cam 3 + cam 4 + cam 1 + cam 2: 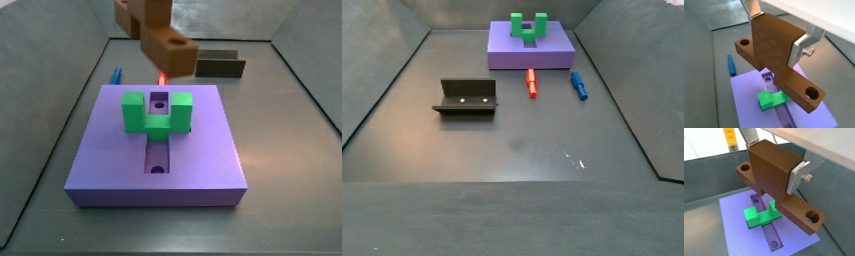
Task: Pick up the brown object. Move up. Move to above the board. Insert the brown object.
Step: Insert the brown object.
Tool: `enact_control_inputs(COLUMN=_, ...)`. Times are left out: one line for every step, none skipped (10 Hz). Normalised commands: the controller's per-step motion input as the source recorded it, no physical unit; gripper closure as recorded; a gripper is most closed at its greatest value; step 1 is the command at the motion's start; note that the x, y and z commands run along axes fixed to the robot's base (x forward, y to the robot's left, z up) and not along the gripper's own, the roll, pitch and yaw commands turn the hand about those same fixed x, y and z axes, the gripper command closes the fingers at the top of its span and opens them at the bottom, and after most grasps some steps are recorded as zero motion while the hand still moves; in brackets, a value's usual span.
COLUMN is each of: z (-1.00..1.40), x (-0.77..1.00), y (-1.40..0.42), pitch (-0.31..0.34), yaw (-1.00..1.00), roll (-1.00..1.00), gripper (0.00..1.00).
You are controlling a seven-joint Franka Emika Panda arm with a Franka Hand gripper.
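Observation:
My gripper [776, 30] is shut on the brown object [774, 50], a T-shaped wooden block. The silver fingers [799, 46] press on the two faces of its thick bar, and the holed cross arms hang below. In both wrist views the block hovers above the purple board [751, 100], over its central slot. The same grip shows for my gripper [774, 158], the brown object [771, 178] and the board [737, 223]. In a side view the brown object [163, 40] hangs above the far end of the board [201, 150]; the gripper is cut off at the frame edge. The board [556, 50] lies at the far end.
A green U-shaped block [156, 112] stands on the board astride the slot. The dark fixture [466, 98] stands on the grey floor. A red stick [532, 82] and a blue stick [579, 84] lie beside the board. Sloped grey walls ring the floor.

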Motion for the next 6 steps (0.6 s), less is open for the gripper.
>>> enact_control_inputs(z=-0.18, x=0.00, y=-0.23, pitch=0.000, yaw=-0.96, roll=0.02, gripper=1.00)
enact_control_inputs(z=-0.16, x=0.00, y=-0.20, pitch=0.000, yaw=-0.97, roll=0.03, gripper=1.00)
enact_control_inputs(z=-0.16, x=0.00, y=-0.20, pitch=0.000, yaw=-0.97, roll=0.03, gripper=1.00)
enact_control_inputs(z=-0.15, x=0.00, y=-0.19, pitch=0.000, yaw=-0.97, roll=0.03, gripper=1.00)
enact_control_inputs(z=-0.15, x=0.00, y=-0.19, pitch=0.000, yaw=-0.95, roll=0.05, gripper=1.00)
enact_control_inputs(z=0.00, x=0.07, y=-0.15, pitch=0.047, yaw=-0.68, roll=0.08, gripper=1.00)
